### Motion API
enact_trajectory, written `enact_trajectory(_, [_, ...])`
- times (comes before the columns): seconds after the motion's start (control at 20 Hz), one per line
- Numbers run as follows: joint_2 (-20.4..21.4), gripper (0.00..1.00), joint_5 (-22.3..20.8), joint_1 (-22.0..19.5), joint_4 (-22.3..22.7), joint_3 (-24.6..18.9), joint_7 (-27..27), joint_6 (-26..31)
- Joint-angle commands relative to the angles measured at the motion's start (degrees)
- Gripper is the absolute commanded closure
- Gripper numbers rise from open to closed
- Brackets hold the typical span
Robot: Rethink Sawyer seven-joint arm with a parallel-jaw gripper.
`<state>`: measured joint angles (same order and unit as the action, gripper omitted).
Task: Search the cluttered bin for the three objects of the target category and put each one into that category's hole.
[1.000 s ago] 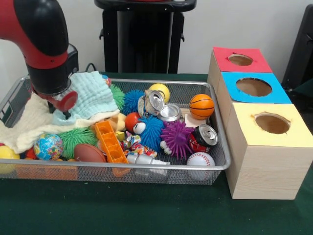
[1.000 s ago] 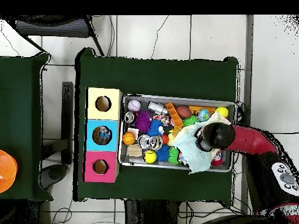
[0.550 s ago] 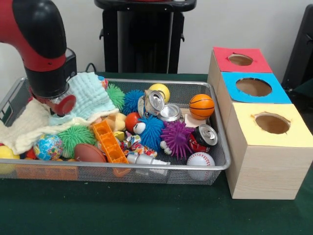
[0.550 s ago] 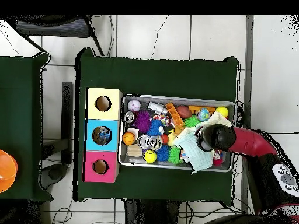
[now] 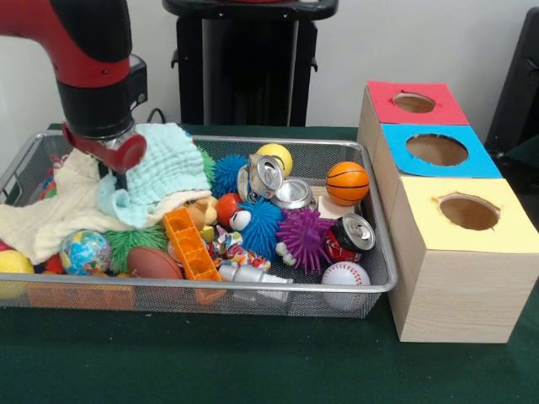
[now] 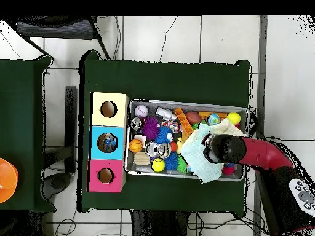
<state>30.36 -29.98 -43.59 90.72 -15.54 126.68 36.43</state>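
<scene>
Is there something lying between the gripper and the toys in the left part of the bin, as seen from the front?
Yes. A light green cloth and a cream cloth lie draped over that part of the bin, directly under the gripper. They cover whatever lies beneath; a globe ball and a green spiky ball show at their edge.

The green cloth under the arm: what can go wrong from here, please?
1. The green cloth lies draped over toys; dragging it could tip the orange block or roll balls about.
2. It hides part of the bin, so target objects may stay unseen.
3. The gripper sits in cloth; it may catch only fabric.
</scene>
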Motion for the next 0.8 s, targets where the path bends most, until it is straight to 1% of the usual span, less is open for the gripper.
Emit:
enact_trajectory(0.05, [8.2, 1.0, 4.3, 1.2, 7.9, -9.3, -7.7, 2.2])
enact_trajectory(0.15, [9.9, 1.0, 5.7, 1.5, 8.9, -10.0, -6.9, 3.6])
enact_trajectory(0.35, [11.8, 1.0, 7.7, 2.9, 10.8, -10.1, -4.1, 3.7])
enact_trajectory(0.45, [12.9, 1.0, 8.4, 4.2, 12.1, -9.6, -2.7, 3.7])
enact_trajectory(0.55, [14.5, 1.0, 9.4, 5.4, 13.8, -9.1, -0.9, 2.5])
enact_trajectory(0.65, [16.4, 1.0, 10.6, 6.8, 15.0, -8.3, 0.6, 2.7])
enact_trajectory(0.8, [19.6, 1.0, 12.7, 8.8, 16.4, -7.1, 2.1, 4.4])
